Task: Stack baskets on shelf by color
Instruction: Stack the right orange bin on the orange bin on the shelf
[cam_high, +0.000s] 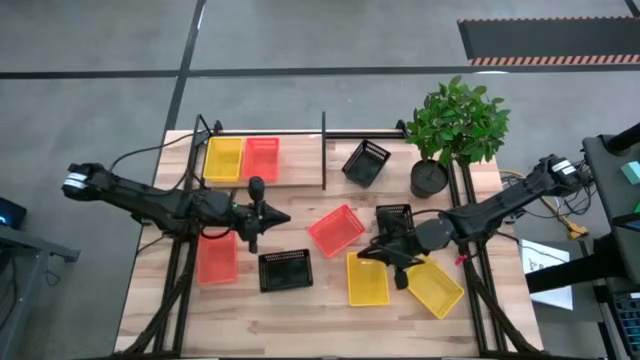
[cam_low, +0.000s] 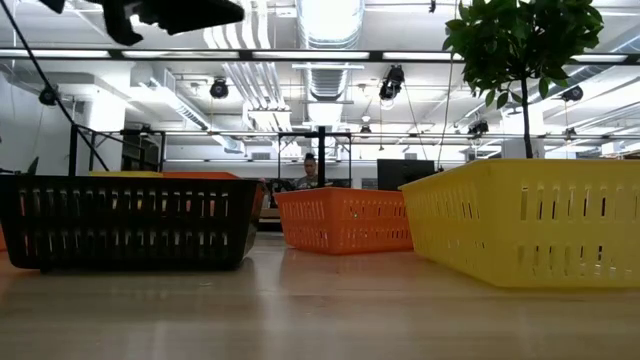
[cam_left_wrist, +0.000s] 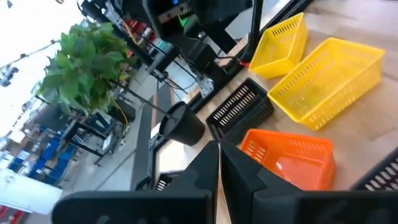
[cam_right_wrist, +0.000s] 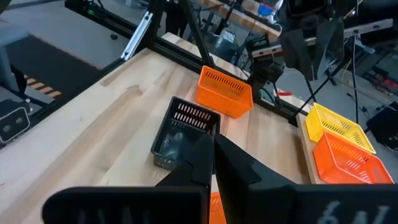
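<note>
The shelf (cam_high: 300, 180) runs along the table's far edge. A yellow basket (cam_high: 222, 158) and a red basket (cam_high: 261, 158) rest on it left of its upright post, and a black basket (cam_high: 365, 162) sits tilted right of the post. On the tabletop lie a red-orange basket (cam_high: 335, 228), a red one (cam_high: 215, 257), two black ones (cam_high: 285, 270) (cam_high: 395, 220) and two yellow ones (cam_high: 367, 278) (cam_high: 436, 285). My left gripper (cam_high: 287, 217) hovers shut left of the red-orange basket. My right gripper (cam_high: 362, 253) hovers shut over the near yellow basket's far end. Neither holds anything.
A potted plant (cam_high: 430, 178) stands at the table's far right, beside the shelf's end. Black frame rails (cam_high: 180, 270) run along the table's left and right sides. Bare wood (cam_high: 300, 320) lies along the near edge.
</note>
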